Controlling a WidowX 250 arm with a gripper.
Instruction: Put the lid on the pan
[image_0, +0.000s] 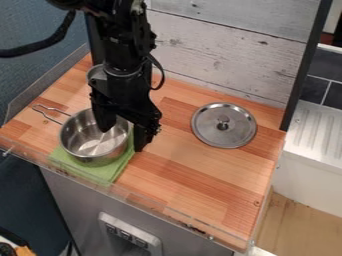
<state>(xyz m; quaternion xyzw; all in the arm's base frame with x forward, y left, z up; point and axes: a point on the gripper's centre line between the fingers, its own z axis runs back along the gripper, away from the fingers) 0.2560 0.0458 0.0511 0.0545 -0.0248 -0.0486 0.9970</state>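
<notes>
My gripper (122, 134) hangs over the right part of the steel pan (87, 136), its two fingers spread wide. One finger is above the inside of the pan, the other by its right rim, over the green cloth's edge. The pan stands upright and uncovered on the cloth, with its wire handle pointing to the upper left. Well to the right, the round metal lid (235, 131) lies flat on the wooden top, knob up, apart from both pan and gripper.
Under the pan is a green cloth (101, 173). Another metal object (95, 73) is partly hidden behind the arm. A whitewashed plank wall (220, 55) backs the wooden counter (200, 182), and a low transparent edging runs along its front and left.
</notes>
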